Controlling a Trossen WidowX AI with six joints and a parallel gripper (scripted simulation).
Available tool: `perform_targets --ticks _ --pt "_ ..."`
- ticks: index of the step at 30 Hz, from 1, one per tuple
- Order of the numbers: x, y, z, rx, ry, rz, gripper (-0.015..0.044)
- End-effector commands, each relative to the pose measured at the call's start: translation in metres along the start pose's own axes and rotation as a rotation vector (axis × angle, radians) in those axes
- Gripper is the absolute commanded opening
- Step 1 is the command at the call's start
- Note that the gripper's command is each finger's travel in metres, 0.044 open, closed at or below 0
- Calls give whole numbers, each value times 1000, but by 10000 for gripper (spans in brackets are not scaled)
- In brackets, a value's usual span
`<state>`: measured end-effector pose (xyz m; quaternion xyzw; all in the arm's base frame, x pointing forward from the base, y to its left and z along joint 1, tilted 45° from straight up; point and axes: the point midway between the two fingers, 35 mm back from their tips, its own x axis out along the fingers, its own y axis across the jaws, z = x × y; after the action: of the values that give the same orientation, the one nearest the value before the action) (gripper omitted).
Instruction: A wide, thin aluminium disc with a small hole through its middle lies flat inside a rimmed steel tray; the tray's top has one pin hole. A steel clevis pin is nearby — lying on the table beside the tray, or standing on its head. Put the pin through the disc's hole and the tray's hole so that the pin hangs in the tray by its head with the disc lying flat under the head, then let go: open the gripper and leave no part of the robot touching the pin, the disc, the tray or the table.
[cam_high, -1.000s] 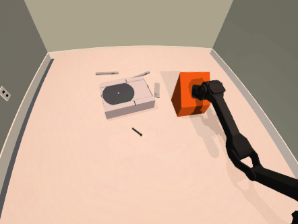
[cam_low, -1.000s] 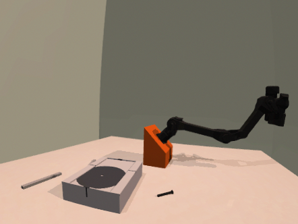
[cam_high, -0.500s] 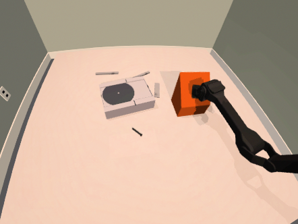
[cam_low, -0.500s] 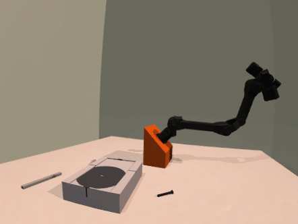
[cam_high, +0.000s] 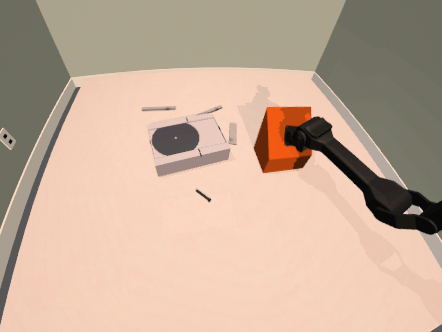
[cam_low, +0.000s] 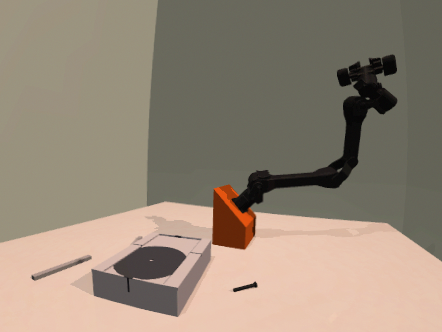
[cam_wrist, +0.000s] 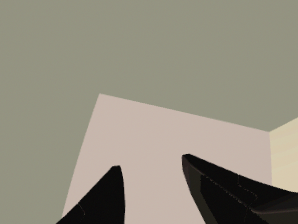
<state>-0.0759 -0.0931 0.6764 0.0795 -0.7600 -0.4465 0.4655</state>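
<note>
Orange base block (cam_high: 280, 145) (cam_low: 226, 225) at right of top view, arm reaching out from it; tray (cam_high: 192, 166) (cam_low: 135, 295) on worktop (cam_high: 125, 260) (cam_low: 300, 300); disc (cam_high: 170, 145) (cam_low: 142, 269) lies inside rim; claw (cam_low: 366, 62) (cam_wrist: 152, 167) well apart from work, fingers part-way open, nothing between; pin (cam_high: 203, 195) (cam_low: 245, 287) on its side beside tray, apart from it. Risks: low sideways approach could clip tray; off-centre pinch could roll slim pin away; tilted pin could catch disc's hole edge, drag disc off tray's hole.

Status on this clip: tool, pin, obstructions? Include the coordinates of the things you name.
Tool (cam_low: 367, 65) (cam_wrist: 152, 167) partly open, empty, raised well off the table. Pin (cam_high: 203, 195) (cam_low: 245, 287) lying beside tray (cam_high: 215, 131) (cam_low: 135, 290). Nothing seen between pin and tray.
</note>
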Motion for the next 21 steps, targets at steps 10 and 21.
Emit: perform_targets --ticks 10,21 --pt "-63 -60 -207 -741 660 241 160" --pt "-199 -100 -322 -1127 1132 758 160"
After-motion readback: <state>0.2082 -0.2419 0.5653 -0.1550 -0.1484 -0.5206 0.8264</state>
